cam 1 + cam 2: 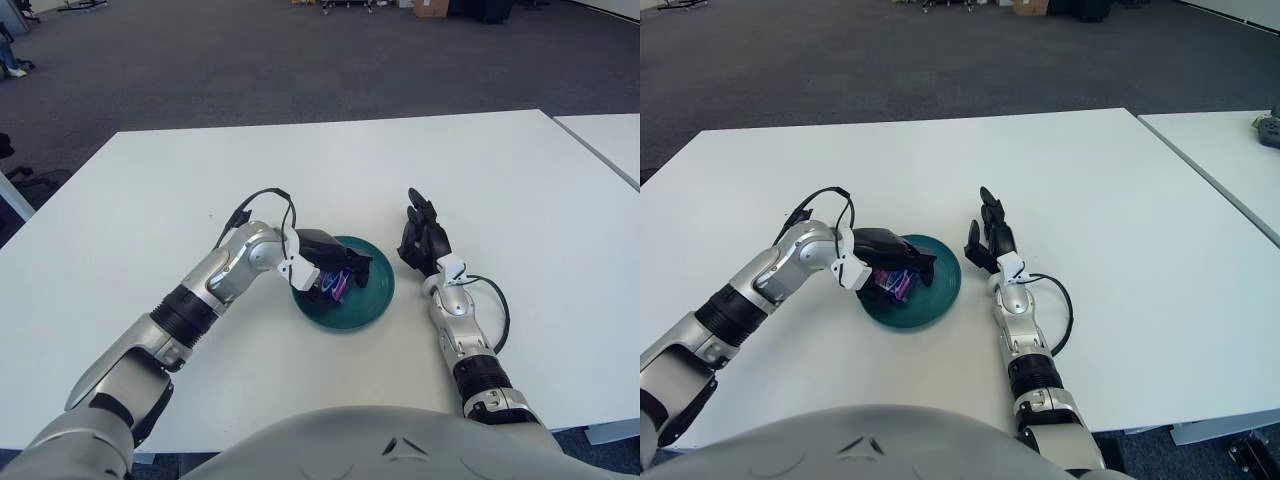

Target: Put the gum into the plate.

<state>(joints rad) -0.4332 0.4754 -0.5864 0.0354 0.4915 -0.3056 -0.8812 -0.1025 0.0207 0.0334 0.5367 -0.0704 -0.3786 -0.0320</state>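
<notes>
Glossy teal plate (365,300), matt white table (500,180)

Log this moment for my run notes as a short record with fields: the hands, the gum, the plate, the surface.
left hand: over the plate, fingers curled around the gum
gum: purple and pink pack, held low over the plate's left part; contact with the plate unclear
plate: round, teal, on the table between the two hands
right hand: shows to the right of the plate, fingers extended, holding nothing
table: white
task state: gum at the plate, not yet released
</notes>
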